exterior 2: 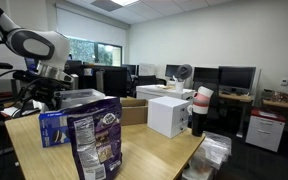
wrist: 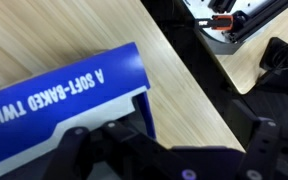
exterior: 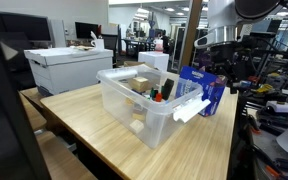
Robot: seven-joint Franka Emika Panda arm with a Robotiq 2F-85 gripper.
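My gripper (wrist: 184,128) is open with nothing between its fingers. It hangs just above a blue box (wrist: 54,100) printed with "SOFT-BAKED TWIST", which stands near the edge of the wooden table (wrist: 154,55). The box lies under the left finger; bare wood lies under the gap. In both exterior views the gripper (exterior: 217,62) (exterior 2: 46,86) sits over the blue box (exterior: 196,84) (exterior 2: 52,126). A dark snack bag (exterior 2: 96,142) stands next to the box, also in an exterior view (exterior: 214,98).
A clear plastic bin (exterior: 134,112) with several items stands mid-table, its white latch handle flipped out at its near corner. A white box (exterior: 69,68) sits at the far end. A cardboard box (exterior 2: 134,110), white case (exterior 2: 169,115) and cup stack (exterior 2: 201,110) stand behind. The table edge (wrist: 199,80) runs close by.
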